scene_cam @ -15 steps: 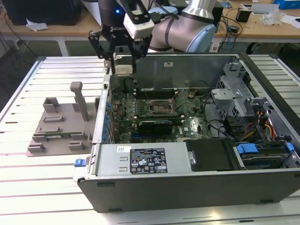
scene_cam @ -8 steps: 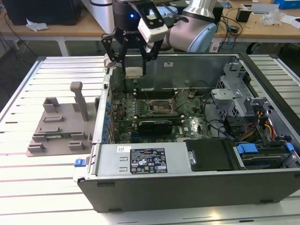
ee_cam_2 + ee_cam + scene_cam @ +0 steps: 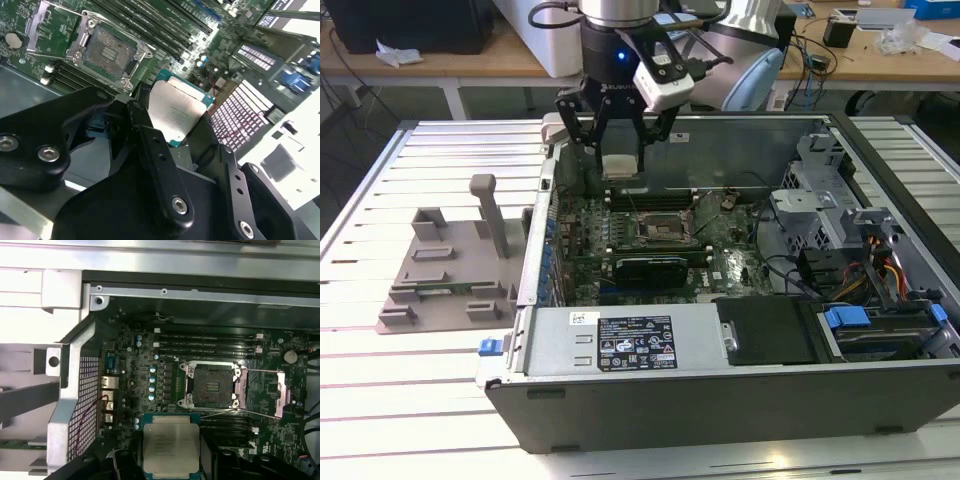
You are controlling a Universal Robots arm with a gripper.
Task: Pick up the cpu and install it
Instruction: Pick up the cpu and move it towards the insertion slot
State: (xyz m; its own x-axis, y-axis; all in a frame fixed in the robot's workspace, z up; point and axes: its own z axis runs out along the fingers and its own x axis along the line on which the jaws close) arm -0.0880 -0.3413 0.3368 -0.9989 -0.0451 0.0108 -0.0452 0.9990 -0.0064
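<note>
Fixture tray: grey plastic tray [image 3: 445, 270] on the slatted table [image 3: 380, 400]. It is well apart from the gripper, towards the exterior view's left, lower than it and outside the case.

Gripper: the black gripper [image 3: 620, 152] hangs over the rear part of the open computer case [image 3: 720, 400], above the motherboard. Its fingers [image 3: 150, 145] are drawn in against two opposite edges of the cpu, with only the chip's width between them.

Cpu: the cpu [image 3: 622, 168] is gripped between the fingertips and lifted clear of the board. Its silver-grey top faces up towards the wrist (the thin rim reads green), as seen in both wrist views [image 3: 175, 112] [image 3: 170, 447].

Socket: the square black socket [image 3: 655, 222] lies below the gripper, a little towards the exterior view's right. Its metal frame [image 3: 267, 390] is swung open beside it. The held chip is near the socket but not over it, and the two do not touch.

Memory slots: long black memory slots [image 3: 205, 337] run along two sides of the socket, and the nearer group lies just under the gripper.

Drive bay: the drive bay [image 3: 847, 320], with blue tabs, is well apart from the gripper, at the case's end towards the exterior view's right.
</note>
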